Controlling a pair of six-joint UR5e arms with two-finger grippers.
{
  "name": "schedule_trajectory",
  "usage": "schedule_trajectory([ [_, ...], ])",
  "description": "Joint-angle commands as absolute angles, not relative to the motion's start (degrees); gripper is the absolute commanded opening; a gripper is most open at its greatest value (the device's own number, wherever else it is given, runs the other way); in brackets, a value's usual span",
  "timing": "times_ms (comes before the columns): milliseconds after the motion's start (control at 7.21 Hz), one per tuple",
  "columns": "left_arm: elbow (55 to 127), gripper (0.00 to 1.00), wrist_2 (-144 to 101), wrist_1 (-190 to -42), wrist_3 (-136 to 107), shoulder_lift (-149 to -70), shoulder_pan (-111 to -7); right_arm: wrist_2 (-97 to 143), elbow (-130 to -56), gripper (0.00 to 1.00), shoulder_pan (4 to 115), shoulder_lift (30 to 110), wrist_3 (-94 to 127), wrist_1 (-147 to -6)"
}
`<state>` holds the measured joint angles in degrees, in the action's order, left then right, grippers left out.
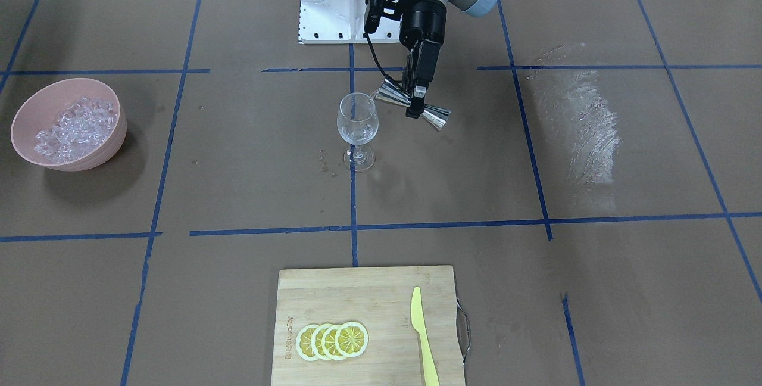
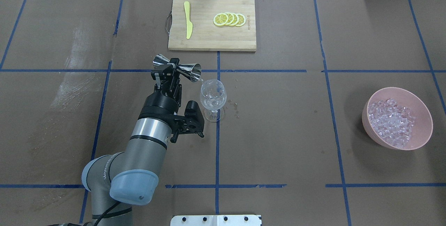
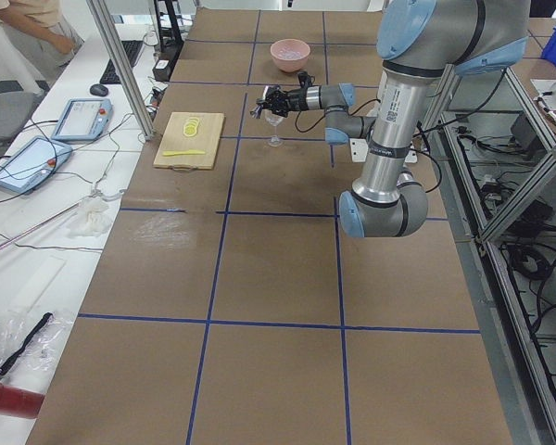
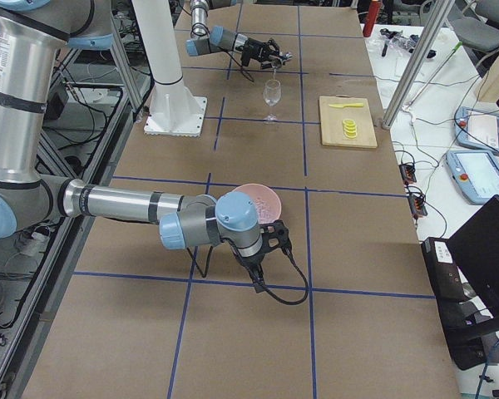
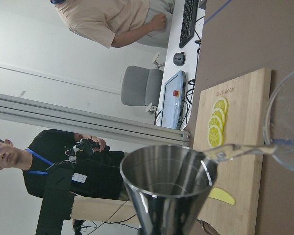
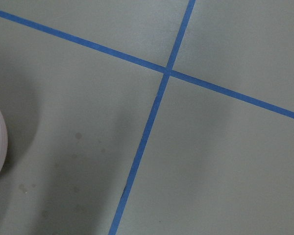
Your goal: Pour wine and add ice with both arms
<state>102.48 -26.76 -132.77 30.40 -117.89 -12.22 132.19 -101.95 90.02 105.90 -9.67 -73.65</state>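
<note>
My left gripper (image 1: 417,103) (image 2: 173,66) is shut on the waist of a steel jigger (image 1: 390,93) (image 2: 191,70). The jigger is tipped sideways, its mouth at the rim of the wine glass (image 1: 357,124) (image 2: 213,95). A thin clear stream (image 5: 240,151) runs from the jigger's lip (image 5: 169,181) into the glass, which stands upright with a little clear liquid in its bowl. The ice (image 1: 74,127) (image 2: 392,121) lies heaped in a pink bowl (image 1: 101,156) (image 2: 397,93). My right gripper (image 4: 260,264) hangs low beside that bowl (image 4: 258,199); I cannot tell whether it is open or shut.
A wooden cutting board (image 1: 369,296) (image 2: 209,37) carries several lemon slices (image 1: 332,341) and a yellow knife (image 1: 424,338). The white pedestal (image 1: 339,5) stands behind the glass. A pale smear (image 1: 577,124) marks the brown table. Droplets dot the table by the glass's foot. People stand beyond the table's edge.
</note>
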Motion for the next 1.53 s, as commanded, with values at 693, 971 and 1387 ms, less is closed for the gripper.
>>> schedule_trajectory([
  [693, 101.9, 0.0, -20.8, -133.2, 46.1, -120.3, -11.8, 132.2, -102.0, 1.0, 90.1, 106.4, -9.8, -73.7],
  [971, 101.6, 0.0, -20.7, -139.8, 45.4, -120.1, -10.5, 132.2, -102.0, 1.0, 90.1, 106.4, -9.8, -73.7],
  [1387, 100.5, 0.0, -20.1, -148.9, 42.9, -120.0, -10.5, 132.2, -102.3, 1.0, 90.1, 106.4, -9.8, -73.7],
])
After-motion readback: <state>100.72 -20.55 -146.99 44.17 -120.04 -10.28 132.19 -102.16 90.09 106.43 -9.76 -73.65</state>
